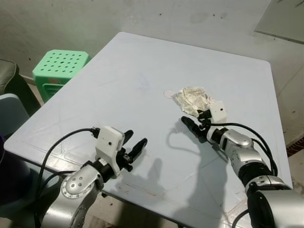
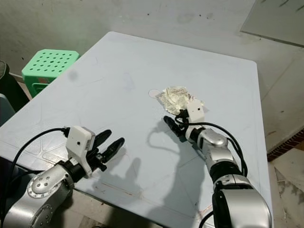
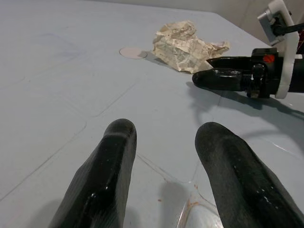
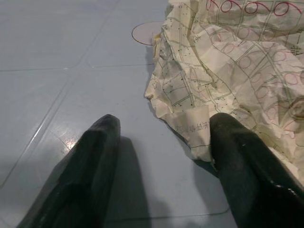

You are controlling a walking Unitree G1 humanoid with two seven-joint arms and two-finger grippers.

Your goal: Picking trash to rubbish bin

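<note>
A crumpled sheet of printed paper [image 1: 192,99] lies on the pale blue table [image 1: 118,80], right of centre. My right gripper [image 1: 195,121] hovers low at the paper's near edge, open. In the right wrist view one of its fingers [image 4: 247,161] touches the paper's [image 4: 228,61] rim, while the other stands over bare table. My left gripper [image 1: 134,146] is open and empty above the table's near edge, well to the left of the paper. The left wrist view shows the paper [image 3: 187,42] far ahead of it, with the right gripper [image 3: 228,78] beside the paper.
A small round disc [image 1: 169,94] lies flat on the table just left of the paper. A green perforated plastic stool [image 1: 59,66] stands on the floor past the table's left side. A dark seat [image 1: 9,80] is at the far left.
</note>
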